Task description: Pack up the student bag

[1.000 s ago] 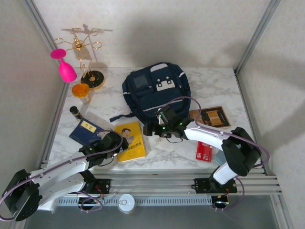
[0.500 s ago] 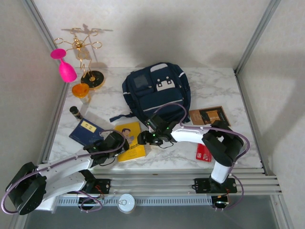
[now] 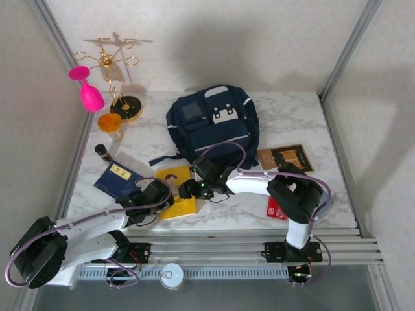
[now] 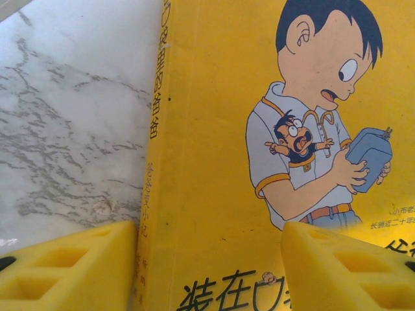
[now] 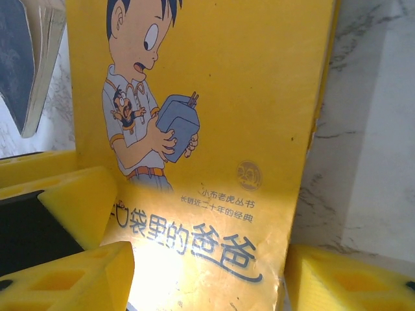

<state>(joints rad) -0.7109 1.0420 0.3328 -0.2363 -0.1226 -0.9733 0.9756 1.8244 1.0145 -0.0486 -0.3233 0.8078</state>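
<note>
My left pincer (image 4: pixel 207 230) stands open astride the spine edge of the yellow book (image 4: pixel 214 97). One finger is over the marble worktop (image 4: pixel 65 129), the other over the cover. My right pincer (image 5: pixel 209 253) has its jaws apart with the same book between them. I cannot tell whether they press it.

The backpack (image 3: pixel 214 126) is navy blue with pale grey trim stripes, a grey patch with black marks, a front pocket, and a dark strap trailing toward the near left. It lies flat at the back middle of the worktop, beyond both pincers. The right one is near its front edge without touching, and the left one is farther off.

I count:
- one backpack
- one yellow book
- one dark blue book (image 3: pixel 117 178)
- one brown book (image 3: pixel 285 157)
- one red packet (image 3: pixel 277 207)
- one pink glass (image 3: pixel 87 91)
- one orange cup (image 3: pixel 109 122)
- one gold stand (image 3: pixel 115 78)
- two pincers
</note>
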